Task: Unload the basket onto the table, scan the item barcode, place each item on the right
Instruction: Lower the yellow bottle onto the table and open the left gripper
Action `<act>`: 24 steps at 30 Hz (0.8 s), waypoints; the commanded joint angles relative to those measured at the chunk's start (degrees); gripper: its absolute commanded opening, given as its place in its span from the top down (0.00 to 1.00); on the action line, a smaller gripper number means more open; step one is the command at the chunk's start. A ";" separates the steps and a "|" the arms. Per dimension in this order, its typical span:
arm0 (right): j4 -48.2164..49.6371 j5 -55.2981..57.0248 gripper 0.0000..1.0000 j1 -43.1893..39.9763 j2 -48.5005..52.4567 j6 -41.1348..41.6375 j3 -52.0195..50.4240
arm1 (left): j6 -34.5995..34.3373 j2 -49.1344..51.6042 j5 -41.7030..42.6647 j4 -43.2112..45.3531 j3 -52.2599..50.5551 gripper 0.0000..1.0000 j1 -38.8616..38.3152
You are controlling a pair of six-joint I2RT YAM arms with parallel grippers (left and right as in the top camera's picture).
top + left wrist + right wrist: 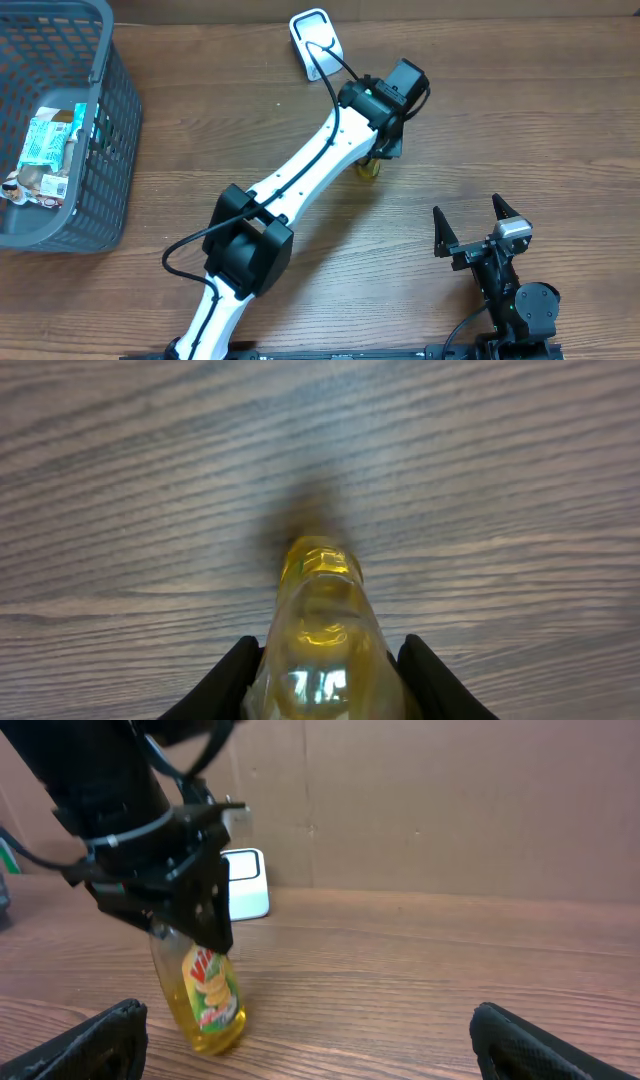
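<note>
Left pincer [325, 672] clamped on yellow bottle [207, 992], base seemingly touching table [520, 110]; right pincer [470, 214] spread apart, empty.

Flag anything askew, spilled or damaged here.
Nothing spilled or broken. Only the yellow bottle leans a little, held by the left gripper; the white scanner and grey basket look in order.
</note>
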 commanded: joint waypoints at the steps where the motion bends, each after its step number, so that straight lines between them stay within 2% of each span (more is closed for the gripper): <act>1: 0.17 0.28 0.00 -0.33 -0.46 -0.42 -0.61 | -1.14 1.44 -2.80 -0.13 -0.07 0.73 -1.18; 4: 0.15 0.28 0.00 -0.33 -0.46 -0.42 -0.61 | -1.11 1.44 -2.75 -0.15 -0.07 0.66 -1.42; 7: 0.17 0.28 0.00 -0.33 -0.46 -0.42 -0.61 | -1.11 1.44 -2.71 -0.74 -0.07 0.43 -1.42; 12: 0.17 0.28 0.00 -0.33 -0.46 -0.42 -0.61 | -0.61 1.42 -2.29 -1.18 -0.04 0.21 -1.40; 18: 0.17 0.28 0.00 -0.33 -0.46 -0.42 -0.61 | 2.54 0.68 -2.03 -1.84 3.93 0.15 -0.98; 24: 0.15 0.28 0.00 -0.33 -0.46 -0.42 -0.61 | 5.88 0.33 -2.14 -6.95 13.92 0.13 0.24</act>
